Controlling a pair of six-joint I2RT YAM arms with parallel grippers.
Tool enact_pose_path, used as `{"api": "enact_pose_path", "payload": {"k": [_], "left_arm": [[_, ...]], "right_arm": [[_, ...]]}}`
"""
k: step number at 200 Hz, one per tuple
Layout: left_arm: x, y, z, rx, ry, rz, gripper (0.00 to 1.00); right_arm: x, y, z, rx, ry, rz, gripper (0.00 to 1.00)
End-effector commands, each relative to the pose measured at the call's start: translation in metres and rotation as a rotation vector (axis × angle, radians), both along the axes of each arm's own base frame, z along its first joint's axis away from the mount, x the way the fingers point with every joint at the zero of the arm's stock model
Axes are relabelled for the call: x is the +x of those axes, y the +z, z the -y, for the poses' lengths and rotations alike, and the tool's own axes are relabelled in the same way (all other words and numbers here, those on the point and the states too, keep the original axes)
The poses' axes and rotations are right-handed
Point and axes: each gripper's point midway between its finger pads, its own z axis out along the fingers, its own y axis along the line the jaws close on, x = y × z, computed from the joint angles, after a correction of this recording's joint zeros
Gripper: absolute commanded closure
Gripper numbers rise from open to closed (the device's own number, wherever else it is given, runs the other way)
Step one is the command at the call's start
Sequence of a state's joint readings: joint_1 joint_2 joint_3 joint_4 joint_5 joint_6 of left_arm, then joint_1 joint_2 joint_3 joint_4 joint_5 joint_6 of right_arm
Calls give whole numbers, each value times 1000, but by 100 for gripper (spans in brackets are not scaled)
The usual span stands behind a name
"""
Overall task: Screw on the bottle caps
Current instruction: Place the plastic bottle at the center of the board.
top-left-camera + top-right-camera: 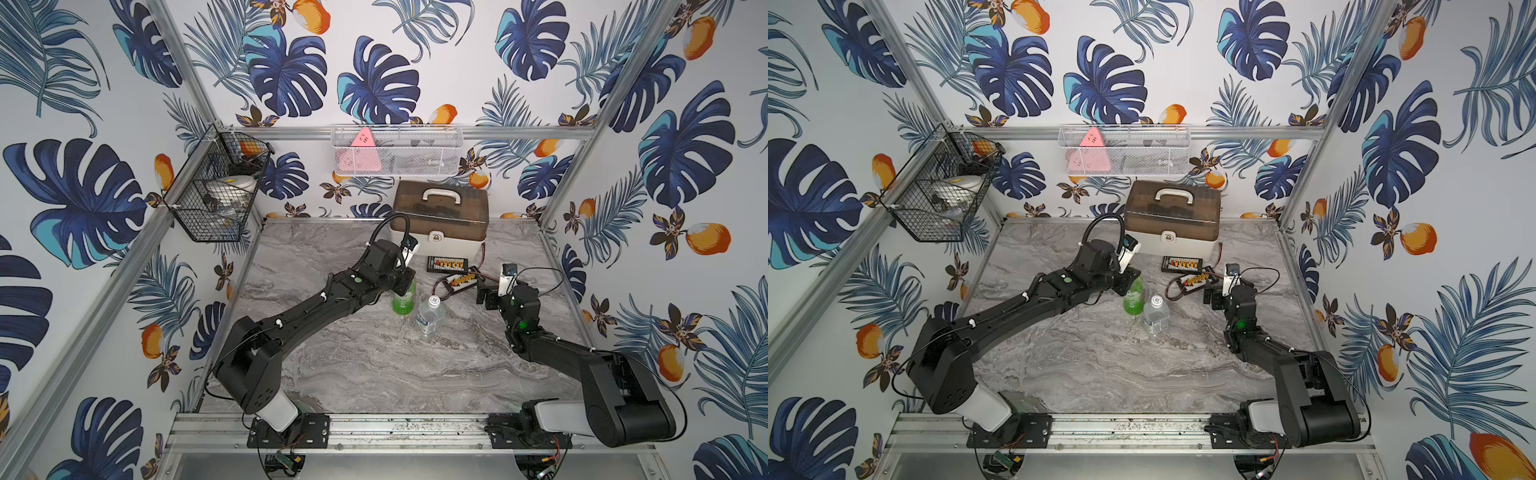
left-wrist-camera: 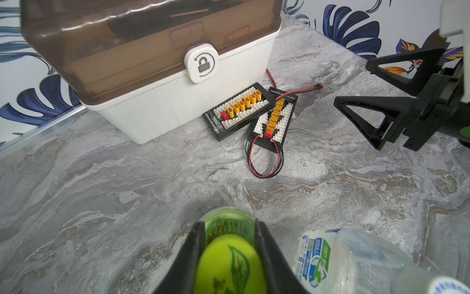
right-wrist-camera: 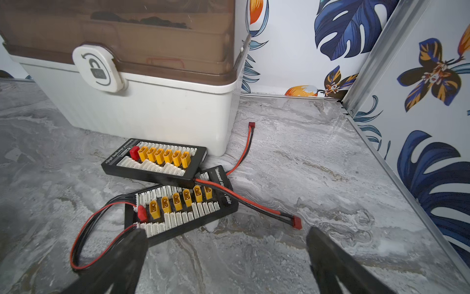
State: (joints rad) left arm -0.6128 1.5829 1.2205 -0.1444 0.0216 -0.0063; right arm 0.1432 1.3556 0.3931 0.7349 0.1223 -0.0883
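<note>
Well, the left gripper (image 2: 229,225) was clamped on the yellow-green cap (image 2: 229,264) atop the green bottle (image 1: 403,305); the clear bottle (image 1: 430,318) stood at its four o'clock; the right gripper (image 3: 226,235) gaped, empty.

Grey marble-look table (image 1: 374,365). Back ctr: box w/ brown lid (image 1: 440,216). Right in front of it: rear board (image 1: 447,264) overlapping front board (image 1: 461,281) at a corner, wires loose. Mid-table: green bottle (image 1: 403,305) + clear bottle (image 1: 430,318) standing just beside each other.
</note>
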Motion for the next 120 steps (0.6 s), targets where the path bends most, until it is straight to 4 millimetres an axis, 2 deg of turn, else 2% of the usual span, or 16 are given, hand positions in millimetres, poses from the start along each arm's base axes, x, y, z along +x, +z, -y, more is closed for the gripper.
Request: {"api": "enact_pose_path", "payload": {"k": [1, 14, 38, 90, 106, 120], "left_arm": [[-1, 1, -8, -7, 41, 4, 80], [-2, -1, -10, 1, 51, 2, 75], [0, -1, -11, 13, 57, -3, 56], [-3, 9, -8, -19, 44, 8, 22], [-4, 19, -9, -37, 50, 14, 11], [-5, 40, -11, -75, 60, 34, 1]], "right_arm": [[2, 9, 2, 13, -19, 44, 0], [2, 10, 2, 11, -16, 48, 0], [2, 10, 1, 8, -8, 46, 0], [2, 10, -2, 6, 5, 49, 0], [1, 7, -2, 14, 4, 42, 0], [0, 3, -1, 25, -5, 34, 0]]}}
